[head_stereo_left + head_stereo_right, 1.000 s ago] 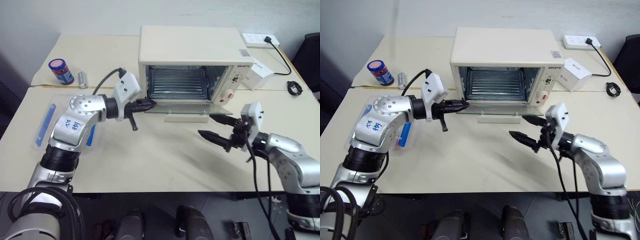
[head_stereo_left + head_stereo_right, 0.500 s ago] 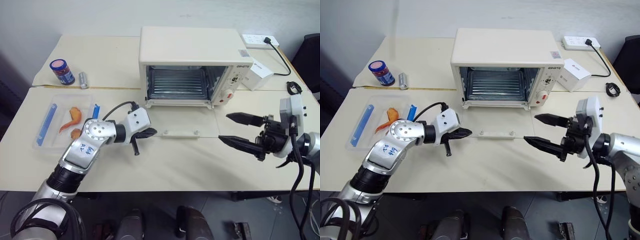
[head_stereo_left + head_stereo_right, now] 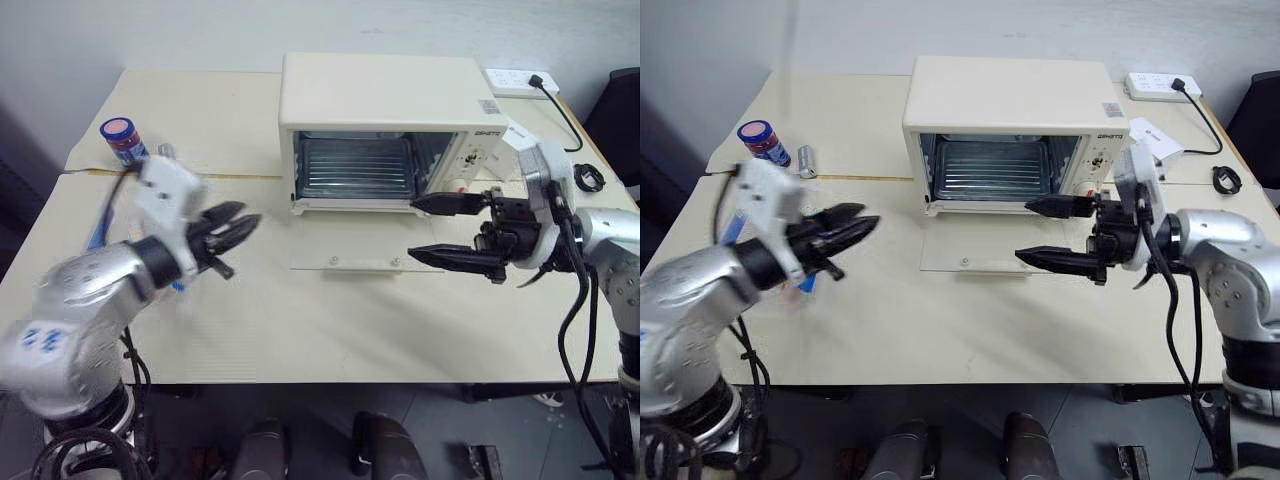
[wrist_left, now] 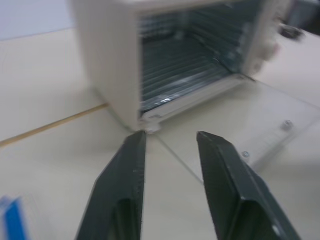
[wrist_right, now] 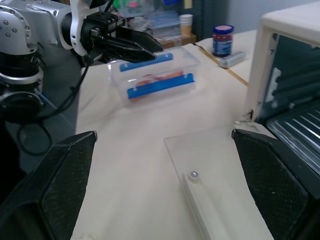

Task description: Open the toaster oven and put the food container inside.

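The cream-white toaster oven (image 3: 380,100) stands at the back middle of the table. Its glass door (image 3: 350,245) lies dropped flat, showing the empty rack. The clear food container (image 5: 155,75), with blue clip strips and orange pieces, sits at the table's left, largely hidden behind my left arm in the eye views. My left gripper (image 3: 228,225) hovers over the container's near side and points at the oven. Its fingers (image 4: 125,180) stand apart with nothing between them. My right gripper (image 3: 440,230) is wide open and empty above the door's right edge, pointing left.
A small blue jar (image 3: 122,140) and a short grey cylinder (image 3: 163,150) stand at the back left. A white box (image 3: 520,140), a power strip (image 3: 515,80) and a black cable (image 3: 588,175) lie right of the oven.
My left gripper pulled back to the left, away from the door, and its fingers parted. The door went from half open to lying flat. My right gripper rose and moved left toward the oven front.
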Available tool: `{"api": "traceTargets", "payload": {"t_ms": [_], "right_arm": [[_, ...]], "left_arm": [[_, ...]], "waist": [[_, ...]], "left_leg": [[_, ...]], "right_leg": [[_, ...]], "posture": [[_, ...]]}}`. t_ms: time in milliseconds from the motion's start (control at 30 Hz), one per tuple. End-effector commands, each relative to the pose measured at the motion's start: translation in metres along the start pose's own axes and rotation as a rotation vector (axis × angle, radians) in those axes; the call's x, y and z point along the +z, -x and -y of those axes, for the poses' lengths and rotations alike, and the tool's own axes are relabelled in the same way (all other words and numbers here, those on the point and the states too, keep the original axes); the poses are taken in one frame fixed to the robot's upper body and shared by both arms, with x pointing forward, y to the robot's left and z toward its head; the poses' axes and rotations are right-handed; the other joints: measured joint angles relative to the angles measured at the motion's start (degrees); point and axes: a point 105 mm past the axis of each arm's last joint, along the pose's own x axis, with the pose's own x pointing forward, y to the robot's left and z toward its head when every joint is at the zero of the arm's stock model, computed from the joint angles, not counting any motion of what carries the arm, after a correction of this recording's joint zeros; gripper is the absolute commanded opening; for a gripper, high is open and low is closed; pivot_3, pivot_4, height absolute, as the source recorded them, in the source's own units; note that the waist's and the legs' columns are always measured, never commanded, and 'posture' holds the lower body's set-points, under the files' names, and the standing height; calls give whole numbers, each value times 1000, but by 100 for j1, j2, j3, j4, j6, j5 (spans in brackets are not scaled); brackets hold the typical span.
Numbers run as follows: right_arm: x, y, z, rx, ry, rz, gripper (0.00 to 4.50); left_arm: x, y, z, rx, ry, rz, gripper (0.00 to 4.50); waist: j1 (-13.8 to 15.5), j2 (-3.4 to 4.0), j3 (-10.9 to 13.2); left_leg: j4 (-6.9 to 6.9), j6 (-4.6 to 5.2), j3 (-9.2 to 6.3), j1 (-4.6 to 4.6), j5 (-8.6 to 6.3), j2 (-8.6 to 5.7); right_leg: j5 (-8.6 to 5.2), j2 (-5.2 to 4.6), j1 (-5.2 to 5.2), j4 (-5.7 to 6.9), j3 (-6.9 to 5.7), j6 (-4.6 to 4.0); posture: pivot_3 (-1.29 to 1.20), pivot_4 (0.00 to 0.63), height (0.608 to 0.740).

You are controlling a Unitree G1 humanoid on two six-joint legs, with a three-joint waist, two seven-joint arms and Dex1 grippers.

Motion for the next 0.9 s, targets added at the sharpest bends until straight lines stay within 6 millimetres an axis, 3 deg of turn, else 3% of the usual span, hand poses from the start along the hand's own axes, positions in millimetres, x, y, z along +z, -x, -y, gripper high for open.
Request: {"api": "traceTargets", "payload": {"t_ms": [33,200,267,400,600,733,900], "right_arm": [[5,-6,1,74,28,5,4500],[7,-20,10,114,78,13,4500],[7,-23,10,131,79,16,4500],[6,-28,8,147,81,17,4500],[1,-29,1,133,60,22,4500],[0,-25,-5,113,56,27,4500],[3,-19,-9,77,51,43,4500]], "left_arm": [[-3,24,-22,220,120,77,2735],[-28,47,-54,555,407,156,4201],[-44,59,-60,684,518,156,4460],[-60,69,-55,800,630,161,4460],[-41,85,-52,865,640,253,4460],[-45,84,-51,879,777,204,4460],[-67,84,-59,1006,990,101,4460]], "waist": [[1,0,0],[12,-2,-1],[15,-3,-1],[13,-6,0],[12,-7,0],[15,-7,-1],[12,-6,-1]], "left_leg": [[0,-1,-1,0,0,0],[7,-2,-49,2,0,-2],[7,-3,-68,1,-1,-5],[6,-6,-78,2,-2,-5],[5,-12,-82,14,-5,-2],[5,-8,-85,31,-8,-7],[1,-8,-81,43,-8,-7]], "right_leg": [[0,0,1,-1,-1,0],[1,-10,12,-3,-4,0],[1,-12,15,-3,-9,0],[1,-14,23,-9,-17,0],[2,-13,32,-8,-15,-5],[3,-21,55,-17,-13,-8],[2,-15,65,-24,-13,-12]], "posture": [[0,150,740],[0,150,740],[0,150,740],[0,150,740],[0,150,740],[0,150,740],[0,150,740]]}}
